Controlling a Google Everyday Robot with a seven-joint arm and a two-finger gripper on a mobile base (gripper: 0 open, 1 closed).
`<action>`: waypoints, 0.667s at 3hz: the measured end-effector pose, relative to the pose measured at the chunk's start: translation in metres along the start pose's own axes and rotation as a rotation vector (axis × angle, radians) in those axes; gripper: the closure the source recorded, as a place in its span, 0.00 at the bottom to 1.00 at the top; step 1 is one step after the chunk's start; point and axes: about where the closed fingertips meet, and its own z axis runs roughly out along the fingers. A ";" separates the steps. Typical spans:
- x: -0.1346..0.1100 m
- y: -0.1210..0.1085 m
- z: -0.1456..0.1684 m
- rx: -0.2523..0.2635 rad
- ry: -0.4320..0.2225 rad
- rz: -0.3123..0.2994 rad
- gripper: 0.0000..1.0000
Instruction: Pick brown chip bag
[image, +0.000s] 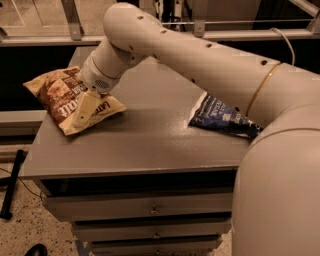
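Observation:
The brown chip bag (54, 96) lies flat on the left end of the grey cabinet top (150, 142), brown and pale yellow with white lettering. My gripper (83, 110) reaches down from the big cream arm and sits on the bag's right half, over its yellow band. It hides part of the bag. The bag rests on the surface, not lifted.
A dark navy-blue chip bag (220, 116) lies on the right of the cabinet top, partly behind my arm. Drawers (150, 210) run below the front edge. A rail and glass barrier (225, 35) stand behind. A dark pole (12, 185) leans at the lower left.

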 end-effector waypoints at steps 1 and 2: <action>0.004 0.000 0.007 -0.015 -0.001 0.020 0.41; 0.007 0.001 0.009 -0.014 -0.001 0.037 0.64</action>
